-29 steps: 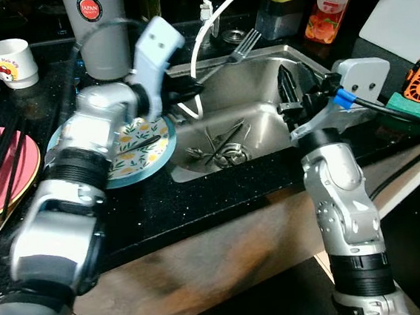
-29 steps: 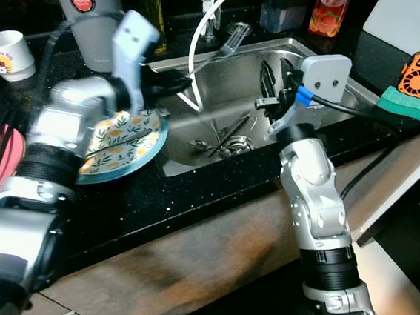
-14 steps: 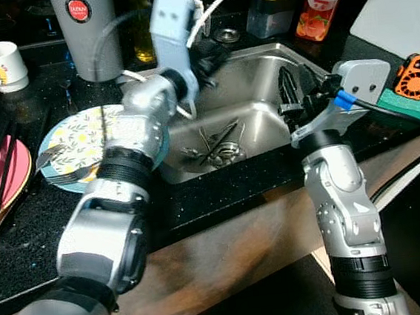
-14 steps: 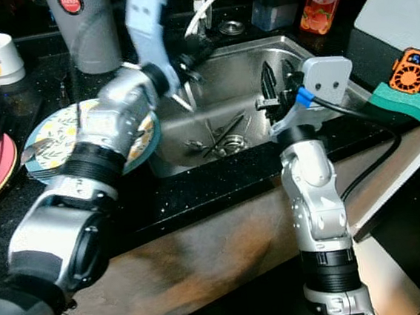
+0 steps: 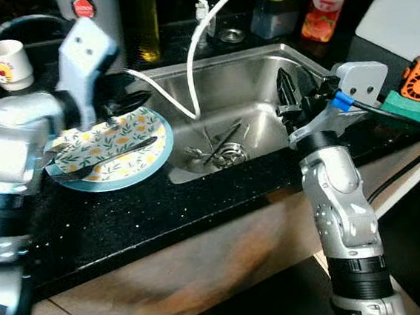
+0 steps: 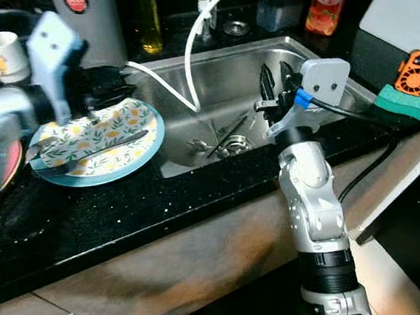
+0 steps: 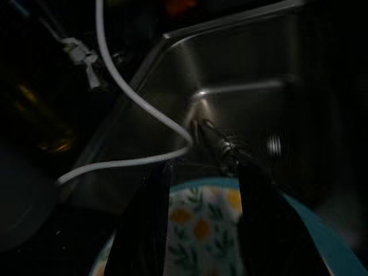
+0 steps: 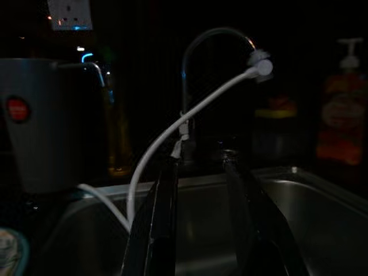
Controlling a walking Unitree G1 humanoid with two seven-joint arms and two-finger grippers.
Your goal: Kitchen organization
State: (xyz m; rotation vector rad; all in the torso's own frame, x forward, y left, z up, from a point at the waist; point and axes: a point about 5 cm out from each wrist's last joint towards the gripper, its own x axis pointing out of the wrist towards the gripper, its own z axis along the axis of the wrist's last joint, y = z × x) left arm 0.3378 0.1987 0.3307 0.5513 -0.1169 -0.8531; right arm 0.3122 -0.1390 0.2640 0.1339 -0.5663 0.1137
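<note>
The black counter (image 5: 163, 207) is running across the middle of the left eye view, with the steel sink (image 5: 248, 87) sitting in it at centre. A white hose (image 5: 193, 47) is looping down from the top of the frame into the basin, and loose cutlery (image 5: 216, 146) is lying around the drain at the sink's bottom.

At left of centre, the flowered plate (image 5: 120, 147) with a blue rim is resting flat on the counter just beside the sink's left edge. A dark utensil (image 5: 116, 153) is lying across it, handle pointing toward the sink.

The left gripper (image 5: 127, 104) is hovering over the plate's far rim, at upper left of the frame. In the left wrist view its two black fingers (image 7: 146, 230) are standing apart with nothing between them, and the plate (image 7: 201, 224) is showing in the gap below them, not touched by either finger as far as can be told.

The right gripper (image 5: 289, 94) is hanging over the right side of the basin, right of centre, well apart from the plate. In the right wrist view its fingers (image 8: 164, 230) are spread with the sink, the tap and the white hose behind them.

Along the top edge, a grey canister (image 5: 95, 12) and a white cup (image 5: 7, 61) are standing at upper left, and an orange bottle (image 5: 329, 1) at upper right. A green sponge (image 5: 414, 108) is lying at the right edge.
</note>
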